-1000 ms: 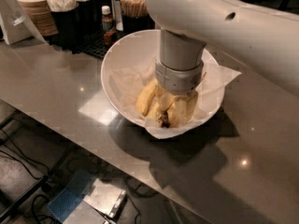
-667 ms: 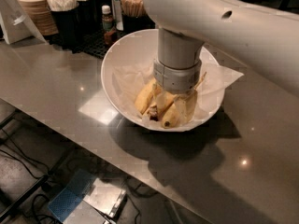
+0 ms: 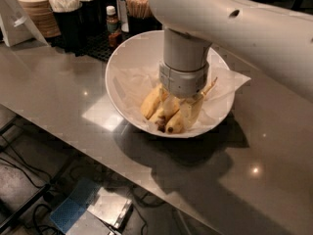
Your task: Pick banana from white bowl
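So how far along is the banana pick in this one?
Done: the reach; the gripper sits low inside the white bowl, right over the fruit. In hand: the grasp, hidden under the wrist, so no hold confirmed. Left: lifting the banana, which lies on the paper liner beside two others.

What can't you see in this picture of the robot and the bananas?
- Camera view: the gripper is down in the white bowl; the arm hides whether it holds the banana.
- The other bananas: far ends hidden under the arm.
- The bottle: label too small.
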